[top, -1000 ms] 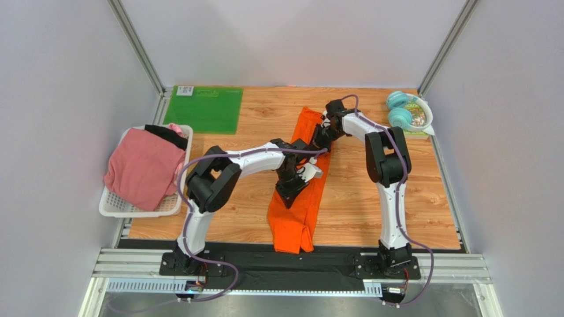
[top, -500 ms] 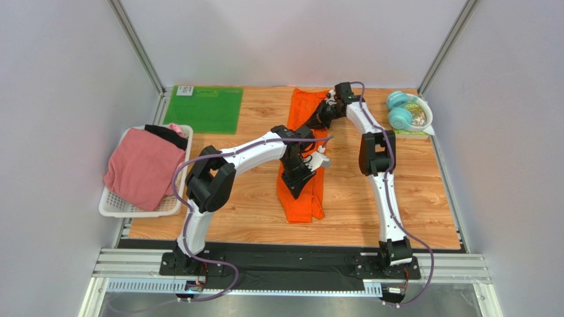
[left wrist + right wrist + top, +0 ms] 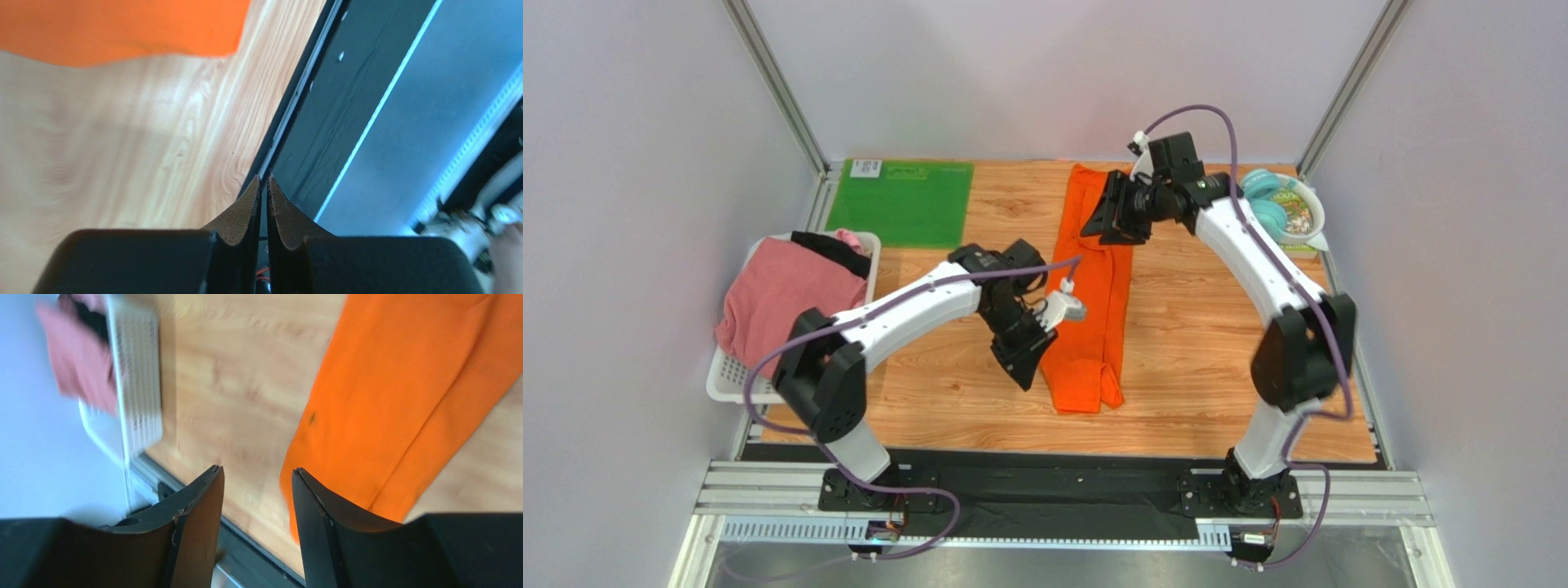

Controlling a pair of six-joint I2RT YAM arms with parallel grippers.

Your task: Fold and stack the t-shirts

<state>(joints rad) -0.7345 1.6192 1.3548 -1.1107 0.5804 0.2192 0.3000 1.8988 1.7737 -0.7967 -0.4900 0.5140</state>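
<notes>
Wooden tabletop (image 3: 1210,355): orange t-shirt (image 3: 1097,282) beside left claw (image 3: 264,181) (closed, empty)

White shells and black joints on left arm (image 3: 916,300) and right arm (image 3: 1247,251); purple cables (image 3: 1189,110) looped alongside; dark tapered claw fingers (image 3: 196,520).
</notes>
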